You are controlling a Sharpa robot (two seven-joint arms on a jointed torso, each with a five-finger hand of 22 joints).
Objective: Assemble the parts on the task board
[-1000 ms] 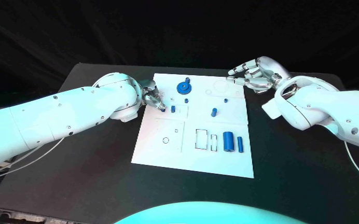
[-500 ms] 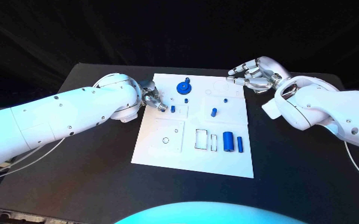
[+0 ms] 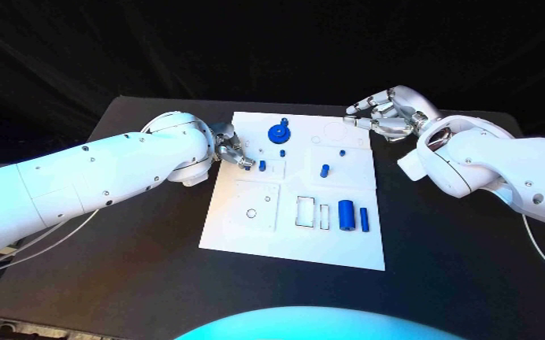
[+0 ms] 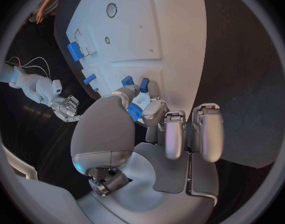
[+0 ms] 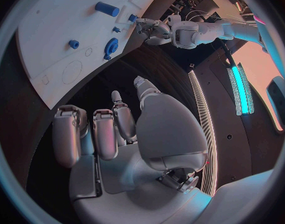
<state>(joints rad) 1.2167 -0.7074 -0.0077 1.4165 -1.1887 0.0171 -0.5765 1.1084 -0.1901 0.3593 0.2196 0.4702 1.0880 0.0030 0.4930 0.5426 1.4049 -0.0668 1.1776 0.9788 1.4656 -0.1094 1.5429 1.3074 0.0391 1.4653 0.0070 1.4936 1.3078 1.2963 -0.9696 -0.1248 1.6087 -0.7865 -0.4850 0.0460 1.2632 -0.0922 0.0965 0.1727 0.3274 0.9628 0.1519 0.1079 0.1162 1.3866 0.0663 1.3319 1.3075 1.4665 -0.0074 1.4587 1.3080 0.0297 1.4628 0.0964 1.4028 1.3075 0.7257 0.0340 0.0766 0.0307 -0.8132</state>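
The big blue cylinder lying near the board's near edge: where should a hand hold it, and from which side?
Probably from above, fingers across the middle of the cylinder. It lies flat on the board, with gaps along both long sides.

The task board (image 3: 244, 222) lies in the middle of the tabletop (image 3: 136, 269). The left hand (image 3: 231, 149) sits at the board's left edge, the right hand (image 3: 386, 116) beyond its far right corner. A gear (image 3: 278, 131) stands near the far edge; two cylinders (image 3: 354, 216) lie side by side toward the near right.
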